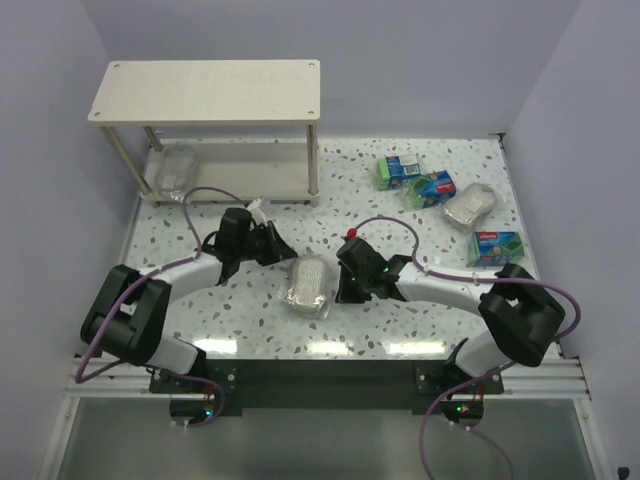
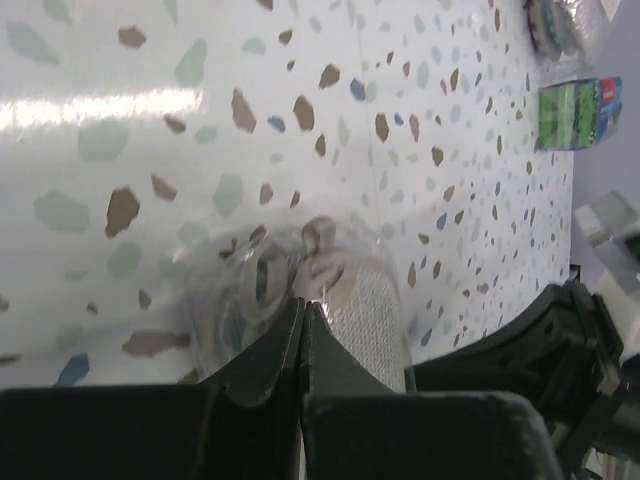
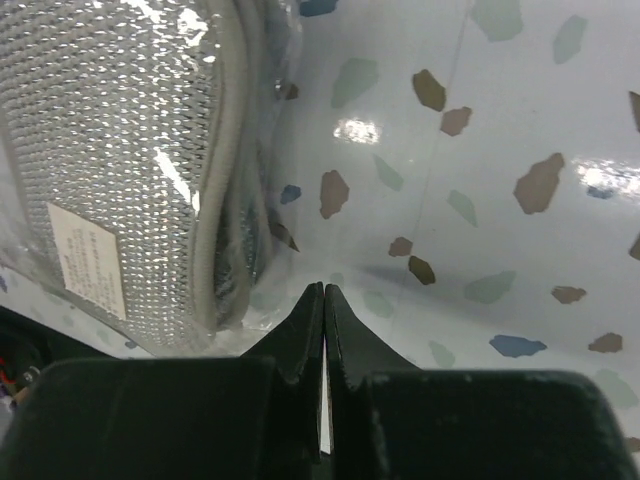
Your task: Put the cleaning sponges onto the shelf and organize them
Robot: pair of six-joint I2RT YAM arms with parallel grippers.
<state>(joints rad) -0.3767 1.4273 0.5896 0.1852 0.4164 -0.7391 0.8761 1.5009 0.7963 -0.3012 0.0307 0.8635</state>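
- Left gripper [image 2: 303, 312] is being held closed at the edge of the scourer pack [image 2: 365, 310]; any grip on the wrap is unclear.
- Right gripper [image 3: 323, 292] is being held closed, empty, just beside it.

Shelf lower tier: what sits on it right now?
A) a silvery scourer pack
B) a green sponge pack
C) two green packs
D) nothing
A: one silvery scourer pack in clear wrap lies at the left end of the lower board of the shelf.
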